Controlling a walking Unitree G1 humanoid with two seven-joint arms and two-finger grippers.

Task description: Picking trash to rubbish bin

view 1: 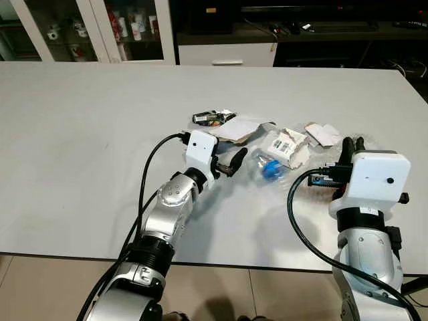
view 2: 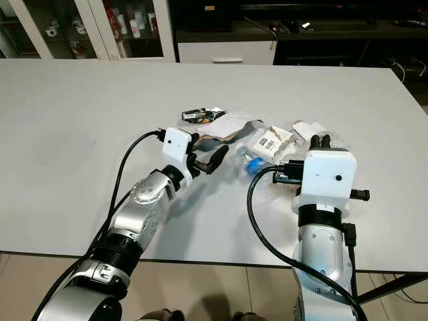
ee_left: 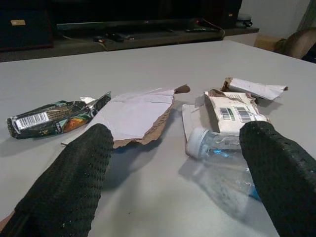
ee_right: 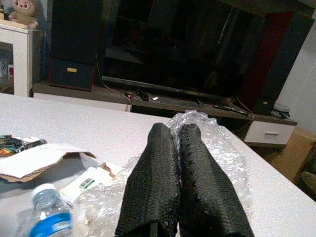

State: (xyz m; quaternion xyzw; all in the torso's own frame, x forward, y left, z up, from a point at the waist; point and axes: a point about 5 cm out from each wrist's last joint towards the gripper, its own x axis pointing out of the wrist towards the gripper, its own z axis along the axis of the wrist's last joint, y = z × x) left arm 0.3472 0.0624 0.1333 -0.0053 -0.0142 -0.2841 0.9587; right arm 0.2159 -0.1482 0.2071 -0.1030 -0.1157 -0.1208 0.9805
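A heap of trash lies mid-table: a dark snack wrapper (view 1: pixel 212 118), a torn cardboard piece (view 1: pixel 241 128), a white barcode box (view 1: pixel 287 145), crumpled white paper (view 1: pixel 322 134) and a crushed clear bottle (view 1: pixel 269 167) with a white cap and blue label. My left gripper (ee_left: pixel 177 173) hovers low just in front of the cardboard (ee_left: pixel 133 116) and bottle (ee_left: pixel 217 158). It is open, its fingers (ee_left: pixel 74 182) spread wide and holding nothing. My right gripper (view 1: pixel 352 144) is shut at the right side of the heap. Its fingertips (ee_right: pixel 165 143) are pressed together on clear bubble wrap (ee_right: pixel 217 143), holding it up.
The white table (view 1: pixel 87 147) stretches wide to the left and behind the heap; its front edge (view 1: pixel 67 255) runs close to me. Beyond the far edge stand a glass-door cabinet (view 1: pixel 100 27) and a dark TV stand (view 1: pixel 301 27).
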